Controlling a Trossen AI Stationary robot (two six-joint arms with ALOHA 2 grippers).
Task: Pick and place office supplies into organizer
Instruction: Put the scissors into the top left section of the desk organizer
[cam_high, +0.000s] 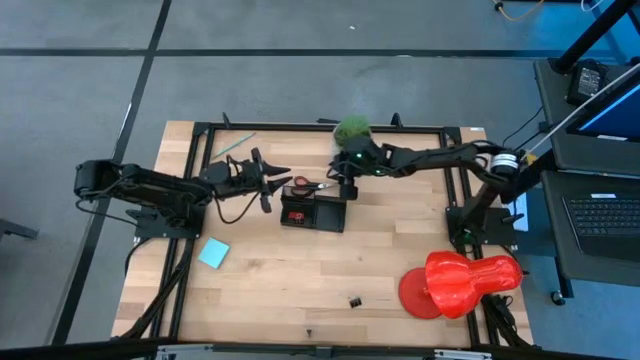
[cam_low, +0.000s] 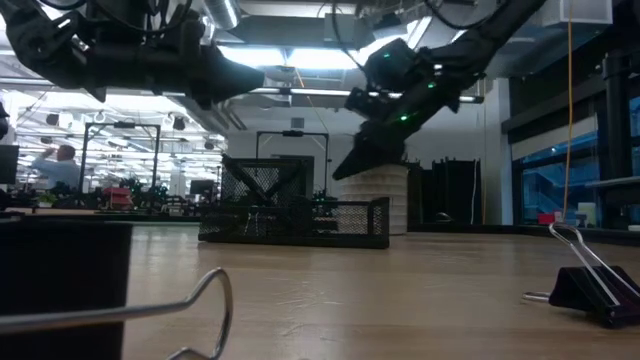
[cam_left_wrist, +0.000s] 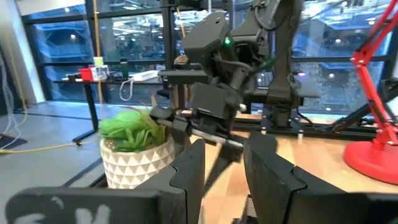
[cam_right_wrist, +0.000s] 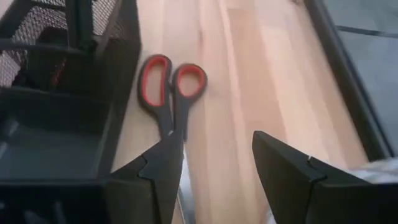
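Hovering with fingers spread, the right gripper (cam_right_wrist: 214, 165) straddles the red-handled scissors (cam_right_wrist: 169, 93), which lie on bare wood just beside the organizer (cam_high: 313, 212) wall. The left gripper (cam_high: 285, 178) waits near the organizer's other end, fingers parted, holding nothing.

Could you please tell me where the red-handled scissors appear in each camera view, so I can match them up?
High view: red-handled scissors at the organizer's far edge.
Low view: not discernible.
Left wrist view: not visible.
Right wrist view: upper centre, beside the organizer's mesh wall.
Shared landmark: the organizer.
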